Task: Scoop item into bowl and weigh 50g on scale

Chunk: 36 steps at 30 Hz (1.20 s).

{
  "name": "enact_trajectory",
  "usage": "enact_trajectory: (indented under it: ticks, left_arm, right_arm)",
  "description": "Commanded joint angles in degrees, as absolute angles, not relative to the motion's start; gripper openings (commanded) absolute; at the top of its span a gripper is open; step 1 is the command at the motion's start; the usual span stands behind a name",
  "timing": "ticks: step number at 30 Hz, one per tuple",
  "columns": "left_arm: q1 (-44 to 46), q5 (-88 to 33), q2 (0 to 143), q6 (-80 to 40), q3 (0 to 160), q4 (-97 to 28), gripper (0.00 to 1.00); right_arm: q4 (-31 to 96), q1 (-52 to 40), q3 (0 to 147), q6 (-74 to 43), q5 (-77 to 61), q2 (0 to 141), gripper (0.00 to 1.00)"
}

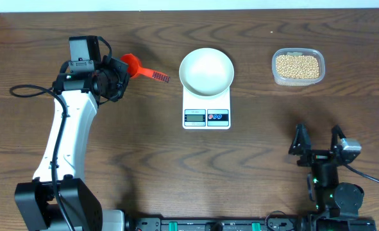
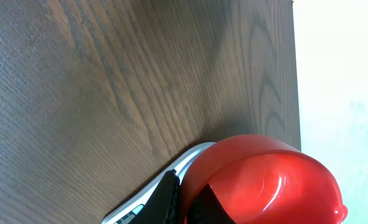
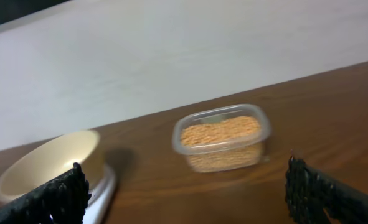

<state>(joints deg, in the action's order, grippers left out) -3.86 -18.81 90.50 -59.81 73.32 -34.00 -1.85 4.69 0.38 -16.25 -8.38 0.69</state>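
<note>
Left gripper [image 1: 124, 69] at the small red plastic scoop [image 1: 133, 63], shut; best to take its handle squarely, keeping it level; right gripper [image 1: 317, 140] gapes wide, empty.

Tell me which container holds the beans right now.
The clear plastic tub right of the scale holds the beans; the white bowl sitting on the scale is empty.

Red scoop [image 1: 133, 63]; beans [image 1: 297, 66] seemingly tan.

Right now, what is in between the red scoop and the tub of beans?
The white bowl, sitting on the scale; the overhead view shows it.
</note>
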Motion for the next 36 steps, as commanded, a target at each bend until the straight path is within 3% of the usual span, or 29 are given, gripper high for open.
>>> enact_trajectory:
  ticks: [1,8,16,31,36]
  left_arm:
    - [-3.8,-18.8,89.6,-59.9,73.4,-33.8,0.07]
    - [-3.8,-18.9,89.6,-60.4,73.4,-32.5,0.07]
    - [-3.1,-18.9,89.6,-63.0,73.4,-32.3,0.07]
    - [-1.1,-20.4,89.6,-63.4,73.4,-32.1,0.07]
    - [-1.1,-24.2,89.6,-63.4,73.4,-32.8,0.07]
  right_arm:
    - [-2.3,4.4,1.5,-17.1,-16.2,1.0,0.99]
    - [-1.4,4.4,9.9,-13.7,-18.7,9.1,0.99]
    - [8.9,4.4,28.2,-7.1,-25.1,30.1,0.99]
    - [49.7,4.4,76.1,3.0,-34.7,71.3,0.99]
    - [55.5,4.4,84.6,3.3,-35.2,78.8,0.99]
